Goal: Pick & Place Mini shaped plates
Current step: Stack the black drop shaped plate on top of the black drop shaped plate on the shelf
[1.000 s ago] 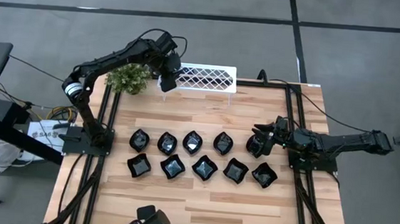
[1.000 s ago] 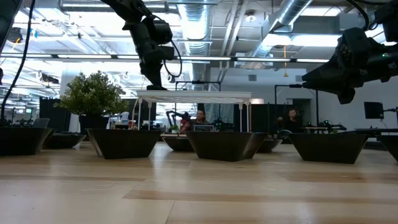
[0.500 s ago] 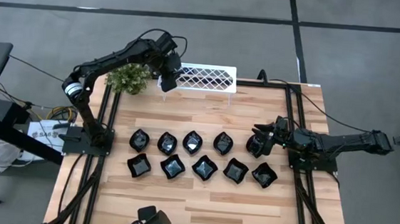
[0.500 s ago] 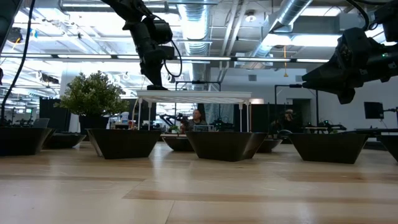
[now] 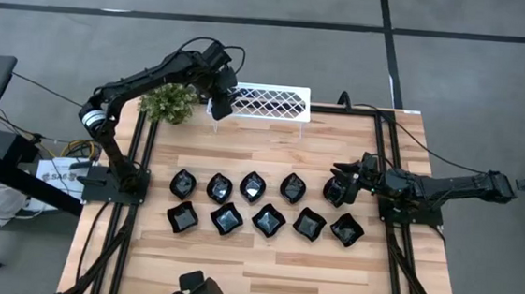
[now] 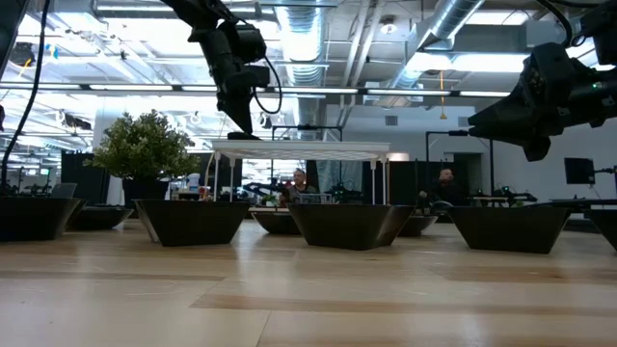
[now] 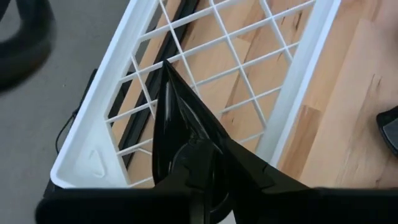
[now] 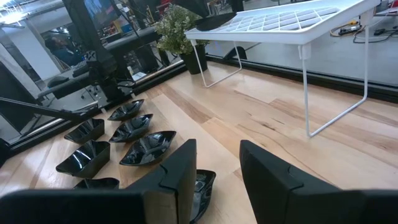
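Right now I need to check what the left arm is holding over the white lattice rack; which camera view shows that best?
The left wrist view: a glossy black teardrop plate fills it, gripped above the white lattice rack. The high view shows only the left gripper at the rack's end; the low view shows it from the side; the right wrist view shows the plate only from afar, at the rack's far end.

On the surface nothing has shifted over the last second. The only change is in the room behind it, seen from the low view: a seated person (image 6: 300, 182) has leaned slightly left, and another person (image 6: 445, 179) has shifted slightly too.
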